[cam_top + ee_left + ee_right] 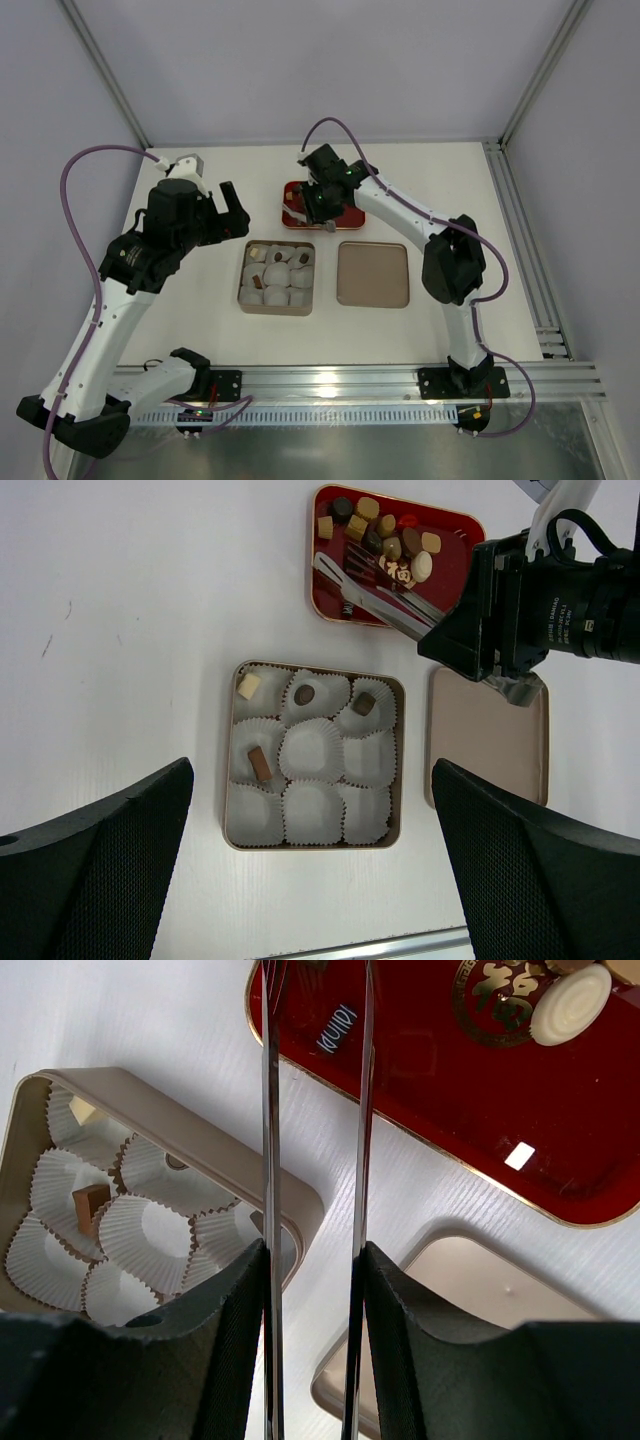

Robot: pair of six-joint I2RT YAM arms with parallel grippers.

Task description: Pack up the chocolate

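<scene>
Left fingers (pixel 100 860): released, spread wide above the desk (pixel 120 630), framing the tin (pixel 230 820) for your view. Tin: nine paper cups (pixel 312 750), four holding chocolate (pixel 259 764), five vacant. Red tray (pixel 330 590): loose pieces (pixel 385 535) heaped at its far end. Right fingers (pixel 230 1340): clenched on tweezers (pixel 270 1110), tips over the tray, likely for your next pick. Tan lid (pixel 490 740): beside the tin, obstructing nothing

I see the tin (pixel 310 847) mid-table (pixel 120 630), its lid (pixel 487 740) just to its right and the tray (pixel 458 530) behind both. Most chocolate (pixel 385 530) lies on the tray, the tweezers (pixel 375 595) reaching over it. Four pieces sit in cups (pixel 312 748): three along the far row, one middle-left.
</scene>
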